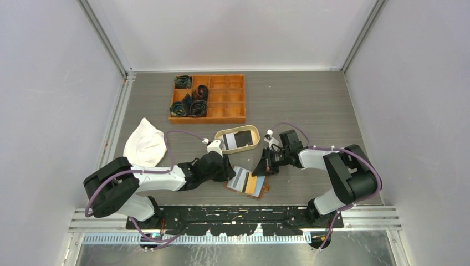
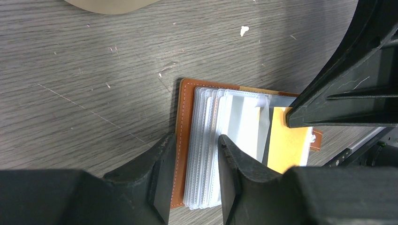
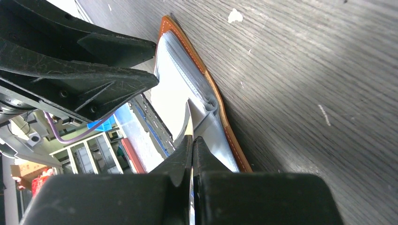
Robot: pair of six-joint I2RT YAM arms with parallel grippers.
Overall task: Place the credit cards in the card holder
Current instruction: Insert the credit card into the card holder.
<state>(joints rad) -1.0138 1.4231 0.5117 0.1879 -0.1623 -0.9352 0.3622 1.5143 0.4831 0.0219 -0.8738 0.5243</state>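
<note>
The card holder [image 1: 254, 185] lay open on the grey table [image 1: 310, 111] in the lower centre of the top view, brown cover down and a fan of clear sleeves [image 2: 206, 140] facing up. A white-grey card [image 1: 239, 178] with a dark stripe lay slantwise across its left half. The left gripper [image 2: 197, 140] sat at the holder's left edge with its jaws partly apart, one finger [image 2: 162, 173] at the stitched cover edge and the other on the sleeves. Whether they pressed down could not be told. The right gripper [image 3: 191, 138], at the holder's upper right corner, was clenched on a thin pale sheet [image 3: 189, 117] rising from the sleeves, either a card or a sleeve lip. Just above the holder in the top view, the oval beige tray [image 1: 238, 128] held a black card [image 1: 243, 137] beside a pale card [image 1: 229, 143].
</note>
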